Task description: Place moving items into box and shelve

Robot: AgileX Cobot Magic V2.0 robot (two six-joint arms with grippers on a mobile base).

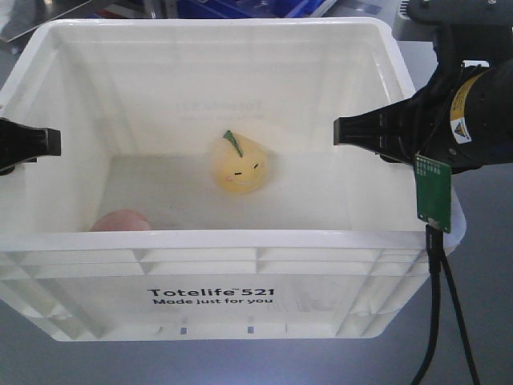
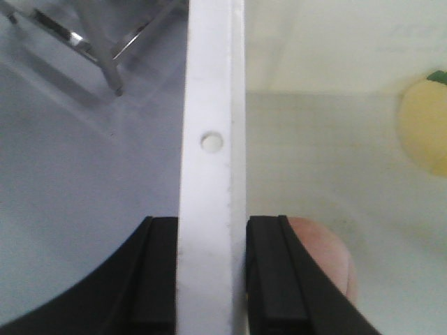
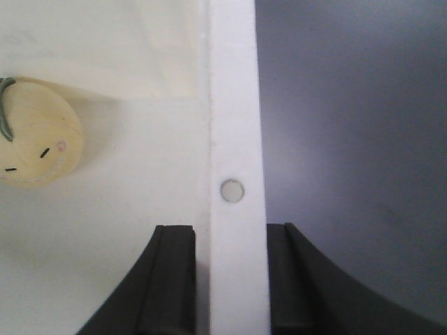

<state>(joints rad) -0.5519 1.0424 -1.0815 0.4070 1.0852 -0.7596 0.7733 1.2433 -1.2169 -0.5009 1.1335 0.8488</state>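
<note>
The cream-white box [image 1: 240, 239], printed "Totelife 521", fills the front view. Inside it, the yellow-orange plush toy [image 1: 238, 167] with a green leaf sits mid-floor, and the pinkish-brown plush toy [image 1: 120, 221] lies in the near left corner. My left gripper [image 1: 48, 143] straddles the left rim [image 2: 209, 105], one finger on each side, pressed close; the pink toy [image 2: 325, 251] shows just behind its inner finger. My right gripper [image 1: 353, 132] straddles the right rim [image 3: 234, 105] the same way, with a thin shadow line by its inner finger. The yellow toy [image 3: 35, 139] lies well left of it.
Blue bars show behind the box. Grey surface lies outside both rims and below the box front. A metal frame [image 2: 105, 42] shows beyond the left rim. A green circuit board [image 1: 433, 192] and black cables hang from my right arm.
</note>
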